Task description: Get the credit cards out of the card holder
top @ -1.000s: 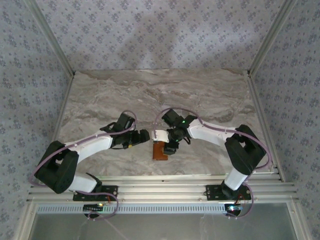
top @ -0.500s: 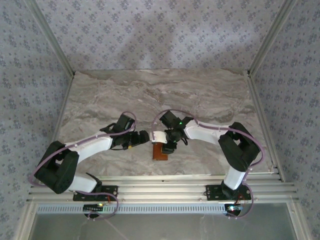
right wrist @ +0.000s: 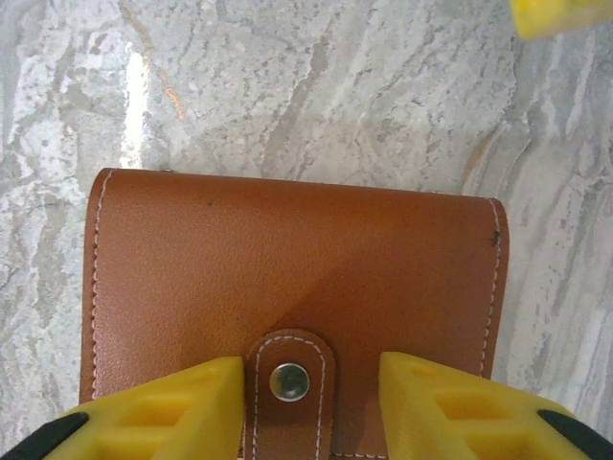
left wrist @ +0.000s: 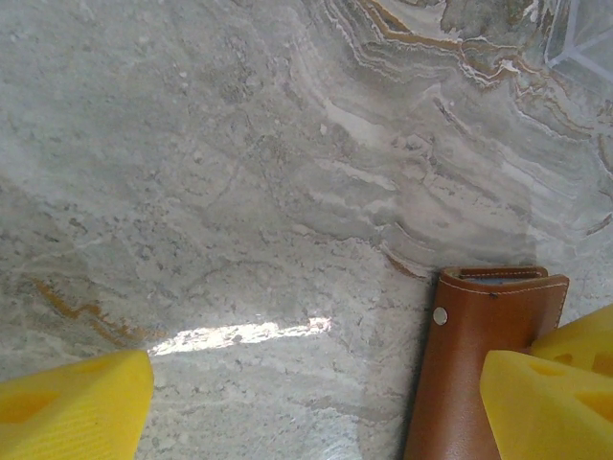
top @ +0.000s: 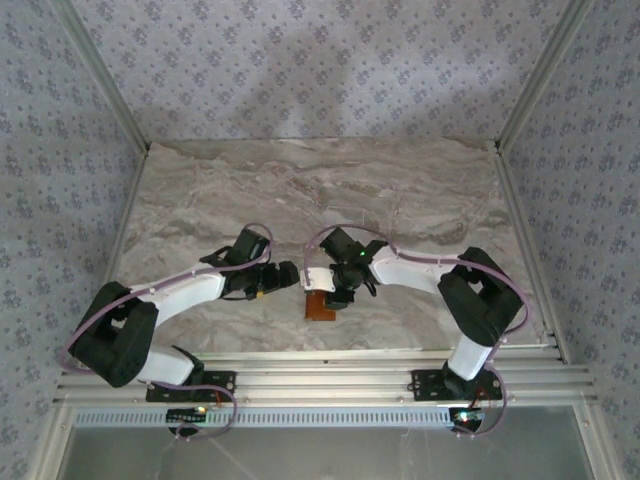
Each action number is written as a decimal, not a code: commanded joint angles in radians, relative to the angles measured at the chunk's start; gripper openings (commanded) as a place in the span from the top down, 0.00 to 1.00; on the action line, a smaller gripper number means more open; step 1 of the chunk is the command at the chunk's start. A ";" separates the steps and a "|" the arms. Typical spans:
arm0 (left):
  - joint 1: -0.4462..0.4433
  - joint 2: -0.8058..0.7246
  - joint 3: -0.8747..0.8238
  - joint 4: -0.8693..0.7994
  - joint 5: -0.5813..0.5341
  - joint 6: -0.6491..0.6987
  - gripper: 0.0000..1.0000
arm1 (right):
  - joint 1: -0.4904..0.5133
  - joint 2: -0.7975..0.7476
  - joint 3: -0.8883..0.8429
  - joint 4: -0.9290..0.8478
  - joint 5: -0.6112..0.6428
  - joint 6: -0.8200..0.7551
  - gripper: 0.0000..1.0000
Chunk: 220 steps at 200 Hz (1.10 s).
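Observation:
The card holder (top: 320, 306) is an orange-brown leather wallet lying closed on the marble table (top: 200, 200), near the front middle. The credit cards are hidden inside it. My right gripper (top: 337, 294) hovers over it. In the right wrist view its yellow fingers (right wrist: 153, 412) stand either side of the snap tab (right wrist: 289, 381) on the card holder (right wrist: 287, 259); the right gripper (right wrist: 311, 398) is open, one finger touching the tab and the other apart from it. My left gripper (left wrist: 316, 407) is wide open beside the card holder (left wrist: 469, 383), its right finger over the leather.
A corner of a clear tray (left wrist: 586, 36) shows at the far right of the left wrist view. Patterned walls and metal frame rails (top: 300, 370) enclose the table. Bare marble stretches behind and to both sides of the arms.
The right gripper has shifted a little left and lower over the card holder, and its jaws have narrowed around the snap tab. The left arm has not moved.

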 commanded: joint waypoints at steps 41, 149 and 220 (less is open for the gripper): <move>0.000 0.016 0.007 0.012 0.024 -0.015 0.11 | 0.021 -0.036 -0.041 0.016 0.056 -0.020 0.64; -0.002 0.057 -0.025 0.233 0.243 -0.135 0.35 | 0.032 -0.081 -0.078 0.085 0.023 0.006 0.73; 0.000 0.058 -0.030 0.262 0.280 -0.180 0.60 | 0.031 -0.120 -0.125 0.227 -0.029 0.058 0.81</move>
